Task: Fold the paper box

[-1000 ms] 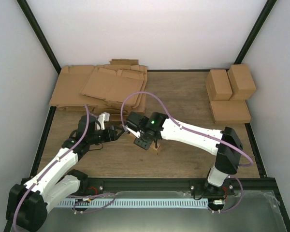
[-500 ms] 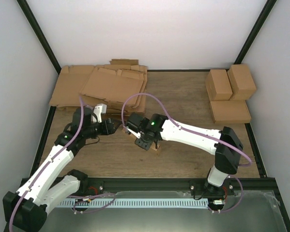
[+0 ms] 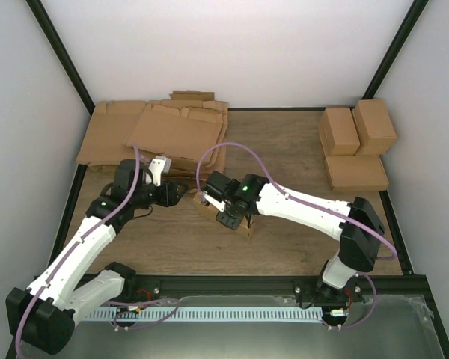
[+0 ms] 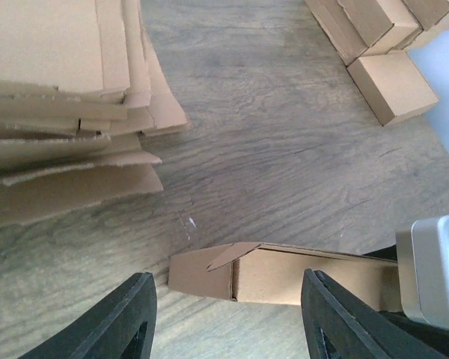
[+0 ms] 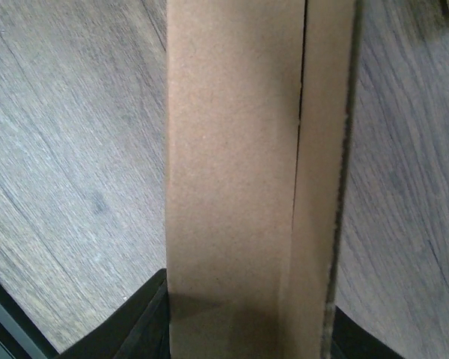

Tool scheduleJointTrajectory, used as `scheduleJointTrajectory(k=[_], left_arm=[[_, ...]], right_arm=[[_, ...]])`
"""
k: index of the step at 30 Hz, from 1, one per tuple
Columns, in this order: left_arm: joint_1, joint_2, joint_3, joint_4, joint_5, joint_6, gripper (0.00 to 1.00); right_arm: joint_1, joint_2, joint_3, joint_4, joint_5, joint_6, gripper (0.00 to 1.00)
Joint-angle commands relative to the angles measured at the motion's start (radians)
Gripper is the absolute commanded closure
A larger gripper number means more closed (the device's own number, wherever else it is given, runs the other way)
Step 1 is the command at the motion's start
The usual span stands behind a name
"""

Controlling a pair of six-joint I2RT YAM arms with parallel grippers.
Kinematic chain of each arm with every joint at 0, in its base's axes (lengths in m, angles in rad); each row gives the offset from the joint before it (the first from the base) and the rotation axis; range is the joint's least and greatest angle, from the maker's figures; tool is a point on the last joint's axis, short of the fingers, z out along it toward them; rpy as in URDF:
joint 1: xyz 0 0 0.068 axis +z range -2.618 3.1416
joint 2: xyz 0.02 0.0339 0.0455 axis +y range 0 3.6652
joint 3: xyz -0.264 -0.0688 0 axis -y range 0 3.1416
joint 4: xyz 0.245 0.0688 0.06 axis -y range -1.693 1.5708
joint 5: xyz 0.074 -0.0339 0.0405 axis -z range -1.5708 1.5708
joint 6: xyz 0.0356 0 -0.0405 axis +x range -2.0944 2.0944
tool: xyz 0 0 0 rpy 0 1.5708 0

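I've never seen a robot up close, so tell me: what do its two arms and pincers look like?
Both the left arm and right arm have smooth white shells with black joints, and a purple cable loops along each. A small green light glows near the right wrist. The left gripper and right gripper have two black, paddle-like fingers.

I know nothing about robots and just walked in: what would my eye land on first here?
Mid-table, the white right arm has its jaws shut on a slim brown paper box, while the left arm faces it with jaws half open. Behind them, a messy pile of flat cardboard sheets fills the far left corner, and three closed boxes sit at the far right.
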Motion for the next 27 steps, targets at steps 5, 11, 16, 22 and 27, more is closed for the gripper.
scheduleJointTrajectory(k=[5,11,16,22,27], left_arm=[[-0.003,-0.025,0.002,0.142,0.092,0.329,0.44],[-0.004,0.054,0.024,0.125,0.075,0.43,0.27],[-0.003,0.149,0.048,0.102,0.1,0.488,0.4],[-0.004,0.195,0.057,0.106,0.142,0.532,0.51],[-0.004,0.215,0.069,0.09,0.196,0.535,0.72]], right_arm=[[-0.041,-0.05,-0.011,0.02,-0.052,-0.056,0.63],[-0.05,-0.066,-0.02,0.034,-0.079,-0.077,0.64],[-0.058,-0.068,-0.023,0.038,-0.085,-0.085,0.64],[-0.064,-0.073,-0.025,0.042,-0.092,-0.094,0.64],[-0.066,-0.065,-0.017,0.042,-0.102,-0.098,0.64]])
